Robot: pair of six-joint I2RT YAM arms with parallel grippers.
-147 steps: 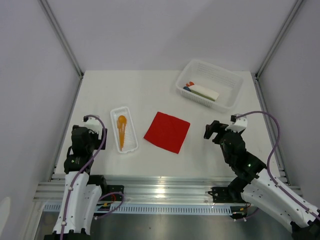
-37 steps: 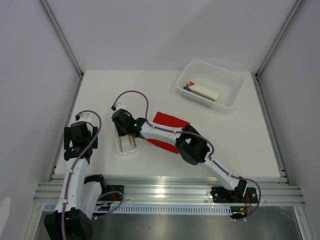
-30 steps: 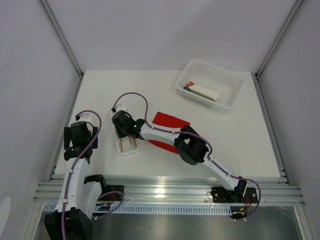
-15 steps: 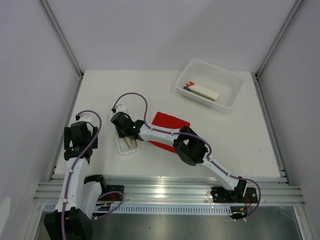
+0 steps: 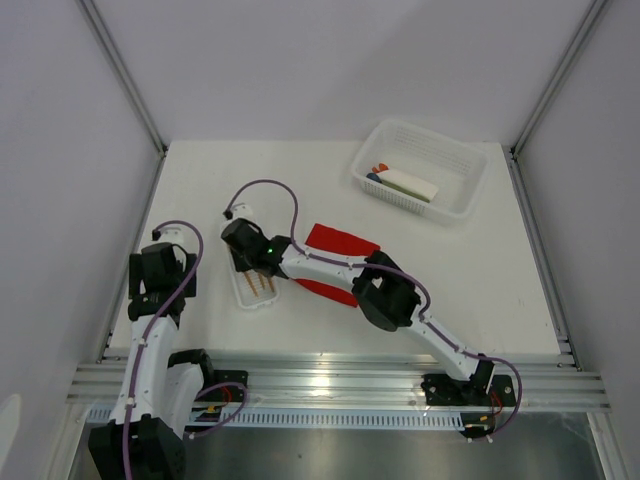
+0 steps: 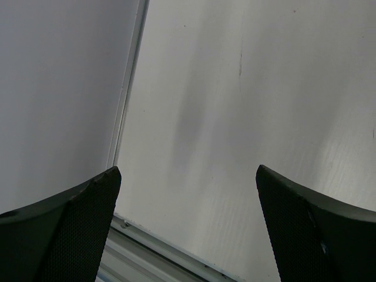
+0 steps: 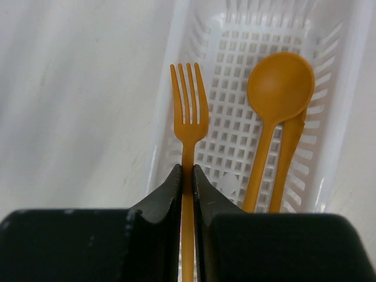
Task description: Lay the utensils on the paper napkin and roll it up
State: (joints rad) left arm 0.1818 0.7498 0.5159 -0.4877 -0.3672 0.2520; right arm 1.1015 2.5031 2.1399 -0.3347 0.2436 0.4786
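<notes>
- Right gripper [image 7: 187, 171]: jaws clamped on the handle of the orange fork [image 7: 188, 108]. A second ago they stood wider, so the grasp is newly made and the fork appears ready for lifting.
- Fork tines lie over the left wall of the white slotted tray [image 7: 338, 111]. The orange spoon [image 7: 279, 88] and a third orange utensil [image 7: 292, 154] beneath it rest inside.
- Red paper napkin [image 5: 350, 242]: just right of the tray, bare of utensils, partly hidden by the right arm [image 5: 320, 262].
- Left gripper [image 6: 185, 176]: jaws wide apart, holding nothing, at the left side of the table [image 5: 480, 270].
- The wrist view alone shows the grip. The top view alone shows the napkin and the mesh basket [image 5: 445, 195].
</notes>
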